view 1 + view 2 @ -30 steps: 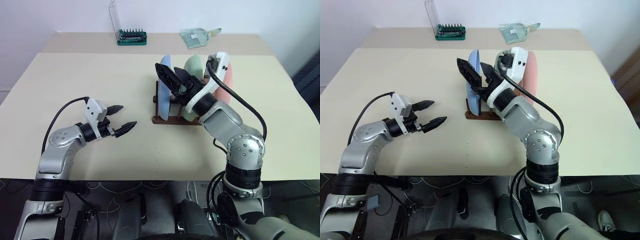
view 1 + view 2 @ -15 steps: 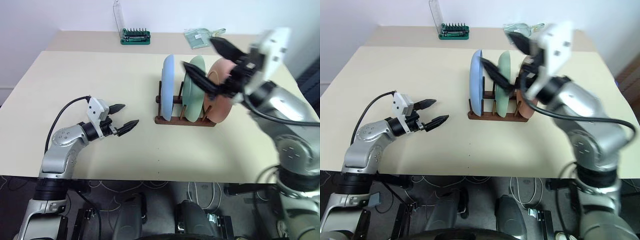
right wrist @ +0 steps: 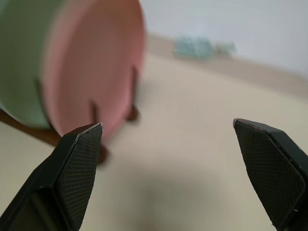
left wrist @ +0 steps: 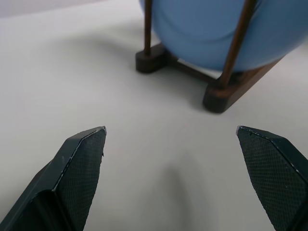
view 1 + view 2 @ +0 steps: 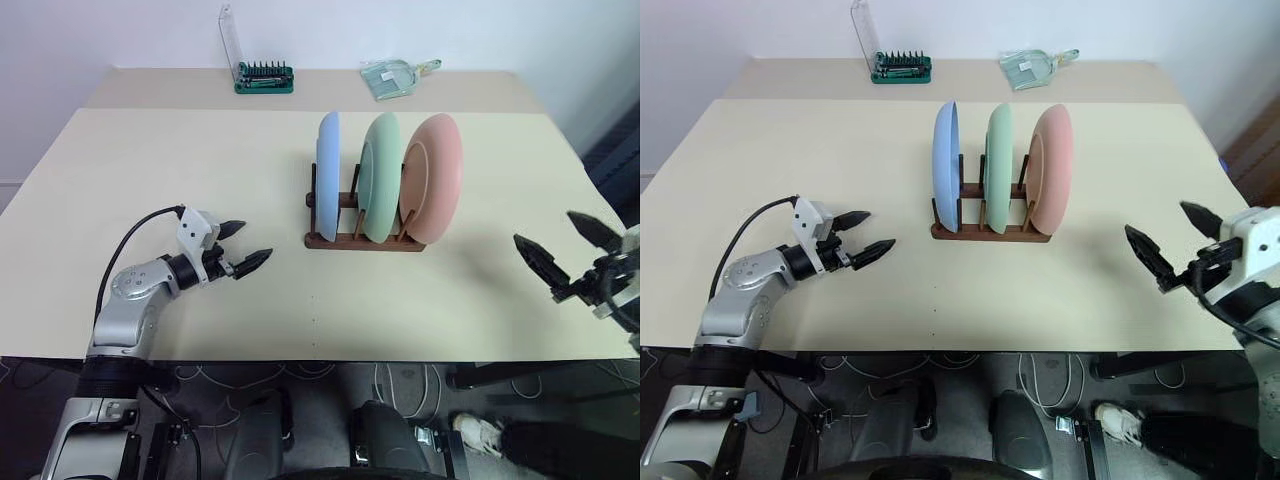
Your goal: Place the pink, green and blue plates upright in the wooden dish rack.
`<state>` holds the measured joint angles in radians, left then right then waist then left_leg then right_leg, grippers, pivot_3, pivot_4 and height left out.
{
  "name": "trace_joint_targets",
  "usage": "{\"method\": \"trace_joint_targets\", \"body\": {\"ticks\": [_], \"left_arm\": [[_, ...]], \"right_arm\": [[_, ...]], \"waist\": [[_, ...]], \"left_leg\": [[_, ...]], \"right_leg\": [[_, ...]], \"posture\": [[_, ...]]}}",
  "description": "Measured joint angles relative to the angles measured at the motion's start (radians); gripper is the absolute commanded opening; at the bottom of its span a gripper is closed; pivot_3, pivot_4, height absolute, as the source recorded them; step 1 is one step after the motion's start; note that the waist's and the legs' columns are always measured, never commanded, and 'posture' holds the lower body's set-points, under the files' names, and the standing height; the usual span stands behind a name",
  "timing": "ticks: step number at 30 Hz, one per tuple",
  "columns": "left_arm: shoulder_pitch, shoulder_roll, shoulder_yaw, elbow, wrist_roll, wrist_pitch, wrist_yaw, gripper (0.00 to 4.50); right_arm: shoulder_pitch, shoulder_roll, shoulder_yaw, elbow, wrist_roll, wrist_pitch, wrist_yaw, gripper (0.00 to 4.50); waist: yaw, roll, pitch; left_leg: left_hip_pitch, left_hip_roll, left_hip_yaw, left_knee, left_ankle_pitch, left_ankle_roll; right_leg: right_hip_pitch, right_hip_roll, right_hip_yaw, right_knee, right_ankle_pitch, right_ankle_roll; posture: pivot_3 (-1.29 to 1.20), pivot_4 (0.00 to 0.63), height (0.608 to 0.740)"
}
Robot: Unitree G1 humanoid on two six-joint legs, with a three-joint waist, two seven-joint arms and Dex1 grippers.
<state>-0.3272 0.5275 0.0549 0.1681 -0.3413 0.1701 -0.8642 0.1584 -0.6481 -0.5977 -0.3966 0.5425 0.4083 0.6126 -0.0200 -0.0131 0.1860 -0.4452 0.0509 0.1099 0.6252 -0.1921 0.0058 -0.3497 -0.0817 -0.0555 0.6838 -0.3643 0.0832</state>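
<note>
All three plates stood on edge in the wooden dish rack (image 5: 362, 238) near the middle of the tabletop (image 5: 200, 160): the blue plate (image 5: 327, 176) at the robot's left end, the green plate (image 5: 379, 176) in the middle slot, and the pink plate (image 5: 436, 178) at the right end, leaning a little outward against its pegs. Each plate was seen nearly edge-on, faces turned to left and right, and the row of three ran left to right along the rack's long axis, its rails lying crosswise to the robot. Judged from this, the placing looked finished and the step in hand was a withdrawal. The left gripper (image 5: 245, 258) hovered low over the tabletop, well to the left of the rack, jaws spread wide and holding nothing; in its wrist view the blue plate and the rack's base lay ahead. The right gripper (image 5: 1173, 243) hung near the tabletop's right edge, clear of the pink plate, jaws likewise wide and empty. To finish well, both arms should probably pull away without sweeping toward the rack, since a brush against the leaning pink plate could tip it out of its slot.
</note>
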Motion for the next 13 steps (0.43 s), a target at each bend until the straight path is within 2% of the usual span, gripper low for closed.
{"method": "trace_joint_targets", "body": {"ticks": [4,13], "left_arm": [[0.002,-0.001,0.002,0.021,0.012,-0.017,0.007,4.5],[0.08,-0.001,0.008,-0.013,0.012,-0.017,0.02,4.5]], "right_arm": [[-0.02,0.026,0.083,0.109,-0.08,-0.084,-0.001,4.44],[-0.016,0.054,0.111,0.172,-0.11,-0.133,-0.003,4.44]], "waist": [[0.005,0.0,0.0],[0.006,0.0,0.0]], "left_leg": [[-0.001,0.0,0.0,-0.001,0.001,-0.001],[0.0,0.0,0.0,-0.001,0.001,-0.002]], "right_leg": [[0.0,0.0,0.0,0.0,0.0,0.0],[0.0,-0.001,0.0,-0.001,0.0,0.0]], "posture": [[0.0,0.15,0.732],[0.0,0.15,0.732]]}}
